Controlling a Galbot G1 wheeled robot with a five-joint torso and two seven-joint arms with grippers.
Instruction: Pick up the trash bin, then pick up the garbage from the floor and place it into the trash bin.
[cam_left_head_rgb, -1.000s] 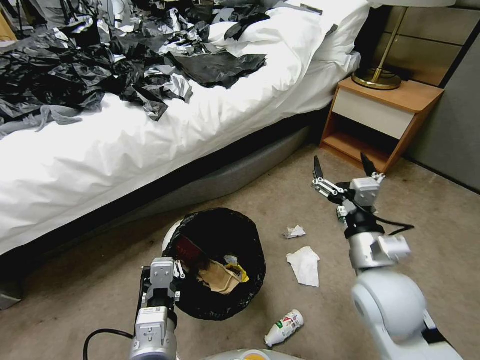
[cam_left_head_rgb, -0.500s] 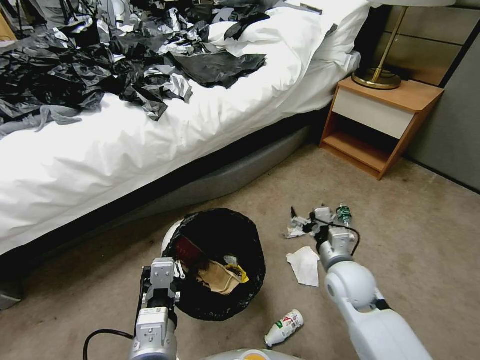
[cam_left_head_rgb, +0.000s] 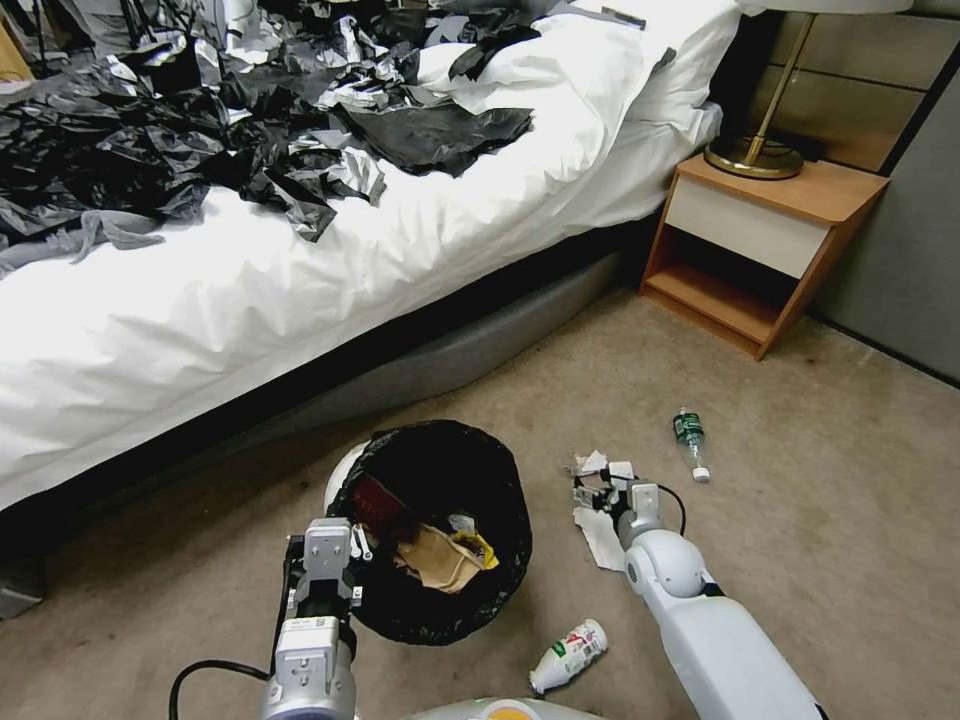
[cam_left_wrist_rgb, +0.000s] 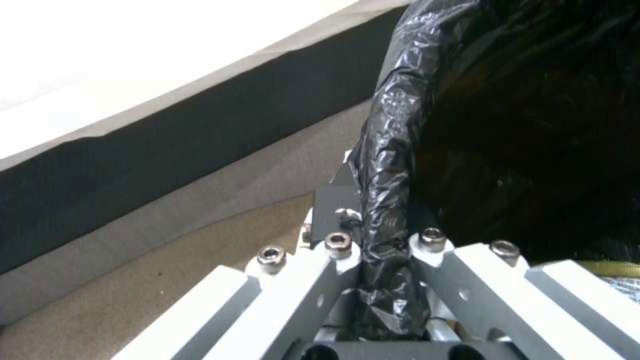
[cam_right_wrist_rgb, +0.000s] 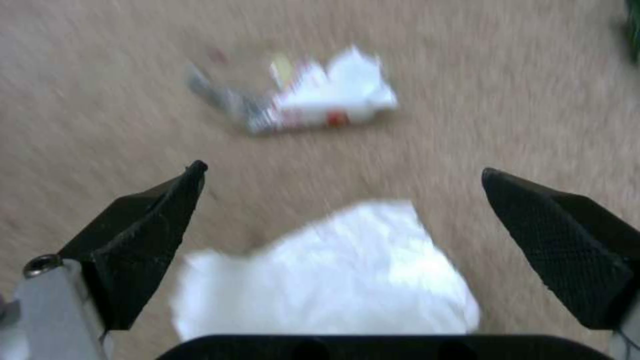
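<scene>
A beige carpet floor (cam_left_head_rgb: 860, 480) fills the lower half of the head view, with a white bed (cam_left_head_rgb: 200, 300) strewn with black plastic sheets (cam_left_head_rgb: 150, 150) across the upper left and a wooden nightstand (cam_left_head_rgb: 765, 235) at the upper right.

The trash bin (cam_left_head_rgb: 432, 530), lined with a black bag, sits at lower centre of the frame, with a brown paper bag (cam_left_head_rgb: 440, 558) and other litter inside. The left tool (cam_left_head_rgb: 325, 560) is at the bin's near-left rim; the left wrist view shows its fingers (cam_left_wrist_rgb: 313, 280) clamped on the bag-covered rim (cam_left_wrist_rgb: 387, 200).

The right tool (cam_left_head_rgb: 592, 492) is low over the floor just right of the bin, its black fingers (cam_right_wrist_rgb: 143, 235) spread wide. A white tissue (cam_right_wrist_rgb: 327, 280) lies on the carpet directly under and between them, not gripped. Just beyond it lies a small crumpled white wrapper (cam_right_wrist_rgb: 320, 97) with red marks.

A small green-labelled plastic bottle (cam_left_head_rgb: 690, 442) lies further to the right of the tool, apart from it. A white bottle (cam_left_head_rgb: 568, 655) with a red and green label lies at the bottom centre of the head view, near the bin.
</scene>
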